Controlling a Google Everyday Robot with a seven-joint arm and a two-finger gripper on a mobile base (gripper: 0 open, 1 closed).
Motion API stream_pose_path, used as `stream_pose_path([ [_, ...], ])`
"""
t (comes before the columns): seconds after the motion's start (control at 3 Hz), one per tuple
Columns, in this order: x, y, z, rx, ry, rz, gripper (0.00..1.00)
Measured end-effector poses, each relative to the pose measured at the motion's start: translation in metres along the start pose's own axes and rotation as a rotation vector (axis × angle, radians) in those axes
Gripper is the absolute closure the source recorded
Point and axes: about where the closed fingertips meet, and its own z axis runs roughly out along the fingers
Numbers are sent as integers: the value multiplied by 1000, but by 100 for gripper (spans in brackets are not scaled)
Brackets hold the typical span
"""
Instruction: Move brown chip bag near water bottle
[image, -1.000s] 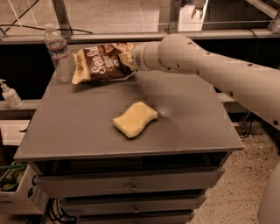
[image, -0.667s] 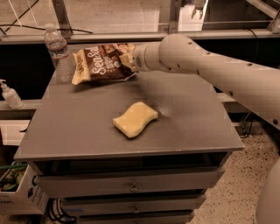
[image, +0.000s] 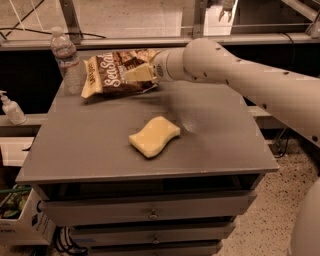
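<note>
The brown chip bag with white "Sea Salt" lettering is at the back of the grey table, just right of the water bottle, which stands upright at the back left corner. My gripper reaches in from the right on a long white arm and is open at the right end of the bag. The bag looks tilted, its left end close to the bottle and low over the tabletop.
A yellow wavy sponge lies mid-table. A small white pump dispenser stands on a lower shelf to the left. Drawers sit below the tabletop, and a box is on the floor at lower left.
Little has changed: my gripper has opened and the bag stays next to the bottle, perhaps a touch lower and more to the left.
</note>
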Motion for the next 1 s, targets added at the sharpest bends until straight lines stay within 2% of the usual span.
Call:
stream_pose_path([
  [0.67,-9,-11,-15,-4,-17,-12,0],
  [1.0,-10,-32,-40,-42,-31,-39,0],
])
